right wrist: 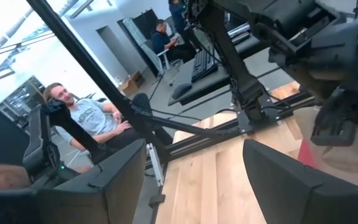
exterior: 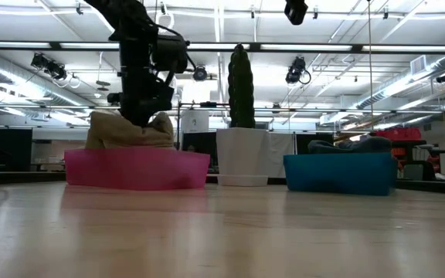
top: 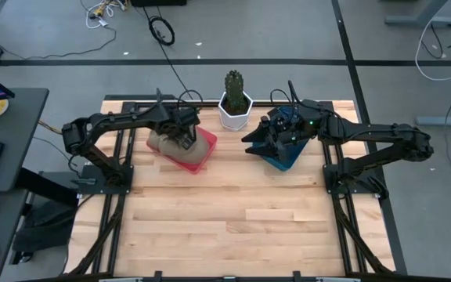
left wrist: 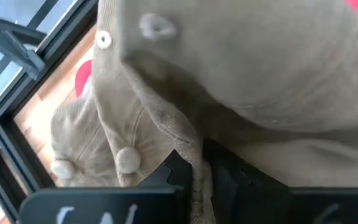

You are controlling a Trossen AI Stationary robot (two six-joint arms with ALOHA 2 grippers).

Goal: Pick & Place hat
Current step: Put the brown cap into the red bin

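A tan hat (top: pixel 167 141) lies crumpled in the pink bin (top: pixel 203 150) at the table's far left; in the low view the hat (exterior: pixel 122 131) rises above the bin's rim (exterior: pixel 137 166). My left gripper (top: pixel 185 139) comes down onto it from above and is shut on its cloth. My right gripper (top: pixel 250 141) hangs open and level over the near-left side of the blue bin (top: pixel 286 158), with nothing between its fingers (right wrist: pixel 114 180). My left gripper pinches a raised fold of the hat's tan cloth (left wrist: pixel 194 158) between its two fingers (left wrist: pixel 166 177). The fingers come from above, slanting steeply down. The hat's lower part sits inside the pink bin, and the cloth around the fold lies slack.
A cactus in a white pot (top: pixel 234 100) stands between the two bins at the far edge. Something dark (exterior: pixel 354 144) lies in the blue bin (exterior: pixel 338 171). The near half of the wooden table (top: pixel 225 227) is bare. People sit beyond the table (right wrist: pixel 86 118).
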